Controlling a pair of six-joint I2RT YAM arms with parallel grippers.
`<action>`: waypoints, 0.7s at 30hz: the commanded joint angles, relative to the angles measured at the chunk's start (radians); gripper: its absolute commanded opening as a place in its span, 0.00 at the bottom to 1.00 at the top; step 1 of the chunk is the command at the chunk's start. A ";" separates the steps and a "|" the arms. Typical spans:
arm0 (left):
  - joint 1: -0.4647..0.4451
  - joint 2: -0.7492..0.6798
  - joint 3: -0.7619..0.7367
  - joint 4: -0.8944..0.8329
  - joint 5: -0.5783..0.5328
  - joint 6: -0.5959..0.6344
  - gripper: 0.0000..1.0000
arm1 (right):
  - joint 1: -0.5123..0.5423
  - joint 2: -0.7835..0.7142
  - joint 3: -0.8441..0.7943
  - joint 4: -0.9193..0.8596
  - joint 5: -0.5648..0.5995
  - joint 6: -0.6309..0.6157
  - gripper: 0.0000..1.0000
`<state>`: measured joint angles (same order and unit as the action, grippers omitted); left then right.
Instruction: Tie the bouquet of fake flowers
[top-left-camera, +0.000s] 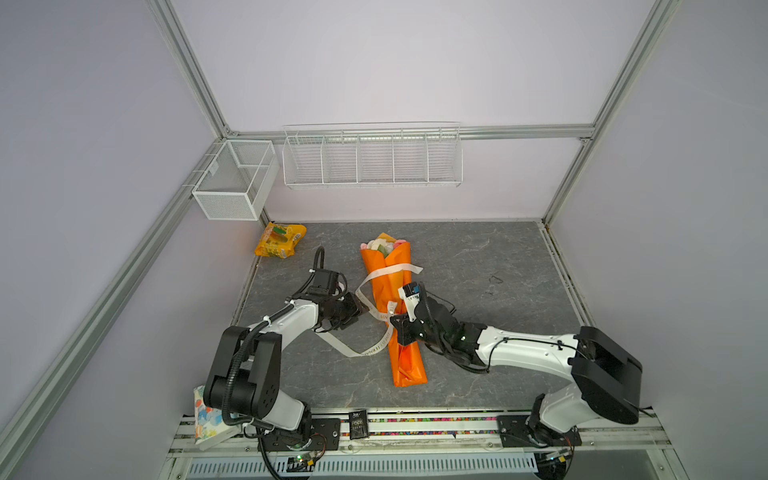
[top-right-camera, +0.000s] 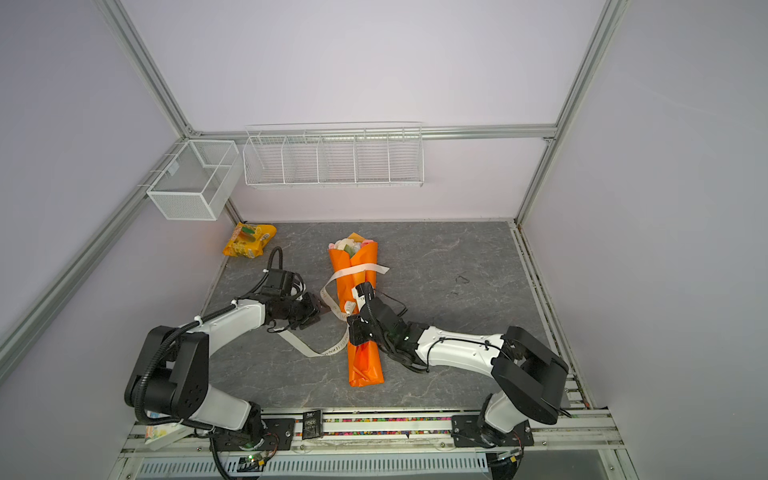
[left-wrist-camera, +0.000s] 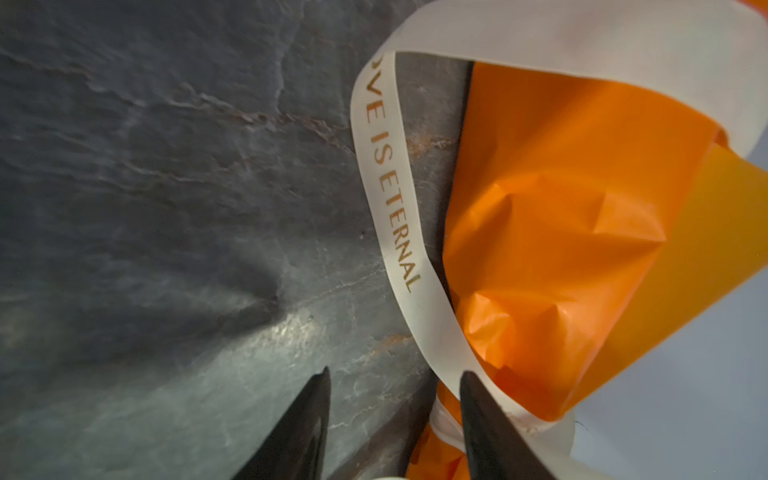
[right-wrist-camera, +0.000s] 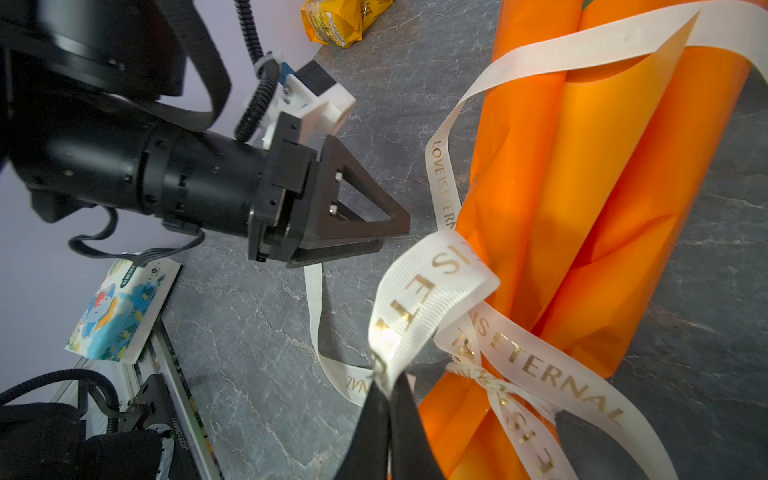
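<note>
Top views: the bouquet of fake flowers (top-left-camera: 384, 291) (top-right-camera: 348, 286) is laid on the desk (top-left-camera: 478, 291). Left wrist: the left fingers (left-wrist-camera: 299, 424) are spread beside its wrap (left-wrist-camera: 561, 228). Right wrist: its ribbon (right-wrist-camera: 419, 299) is pinched by the right fingers (right-wrist-camera: 374, 432).

Dark grey, stone-patterned tabletop (top-left-camera: 478, 332). Bears a long bouquet of fake flowers (top-left-camera: 388, 266) in orange paper wrap, lying flat just ahead of the left gripper (left-wrist-camera: 395, 370) and beneath the right gripper (right-wrist-camera: 388, 388). Also carries a loose cream fabric ribbon (top-left-camera: 357, 354) with gold lettering, trailing below and behind the left gripper. Holds a yellow-orange plastic snack packet (top-left-camera: 280, 241) well beyond the left gripper, near the far corner.
</note>
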<state>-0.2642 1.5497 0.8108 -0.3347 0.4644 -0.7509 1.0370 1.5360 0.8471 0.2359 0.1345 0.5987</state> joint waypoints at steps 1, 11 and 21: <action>-0.008 0.042 0.061 0.013 -0.014 -0.055 0.52 | 0.006 0.007 0.026 -0.007 -0.002 -0.013 0.07; -0.038 0.185 0.105 0.015 -0.089 -0.178 0.47 | 0.011 0.026 0.057 -0.011 -0.002 -0.016 0.07; -0.115 0.372 0.312 -0.243 -0.227 -0.077 0.24 | 0.012 0.018 0.060 -0.028 0.019 -0.029 0.07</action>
<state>-0.3672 1.8557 1.1191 -0.4534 0.3084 -0.8623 1.0428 1.5524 0.8867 0.2211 0.1356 0.5858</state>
